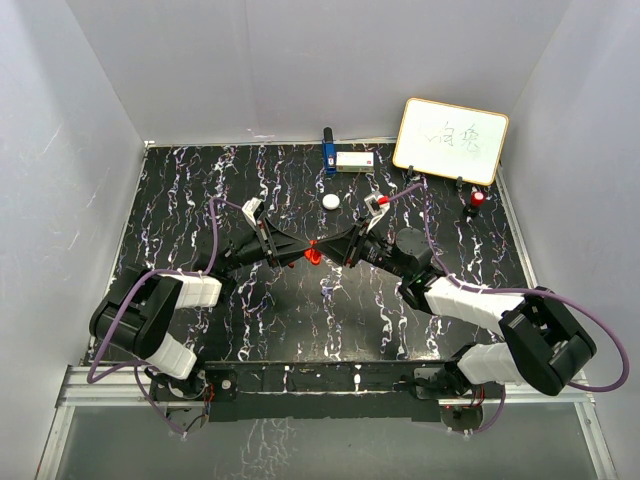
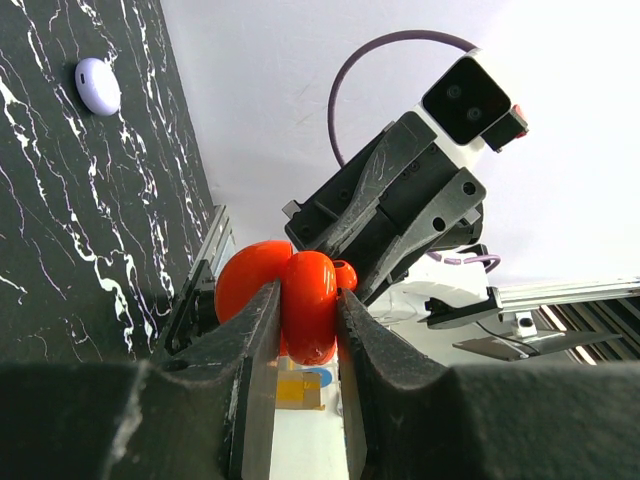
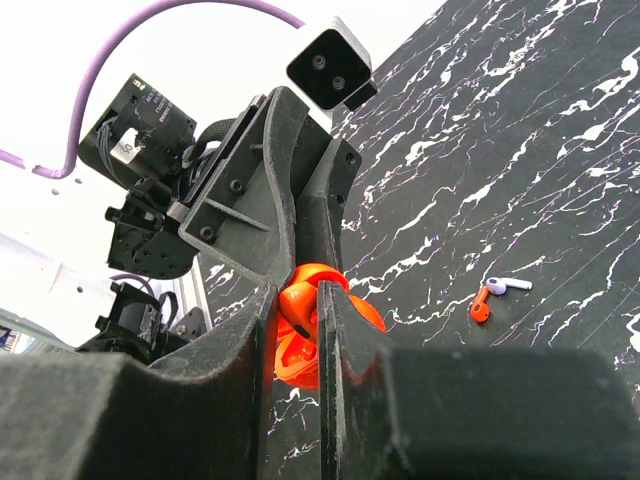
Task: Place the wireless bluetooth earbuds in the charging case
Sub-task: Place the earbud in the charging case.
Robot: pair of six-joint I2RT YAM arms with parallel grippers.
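Note:
My left gripper (image 1: 300,250) and right gripper (image 1: 335,250) meet tip to tip above the middle of the table. The left gripper (image 2: 307,300) is shut on an open red charging case (image 2: 250,275), held off the table. The right gripper (image 3: 297,300) is shut on a small red earbud (image 3: 303,305) at the open case (image 3: 300,365); this earbud also shows in the left wrist view (image 2: 345,274). A second red earbud (image 3: 480,306) and a white earbud (image 3: 505,286) lie together on the black marbled table.
A round white pod (image 1: 331,201) lies behind the grippers. A small whiteboard (image 1: 450,140) leans at the back right, with a red pod (image 1: 478,198) next to it. A blue and white box (image 1: 350,159) stands at the back wall.

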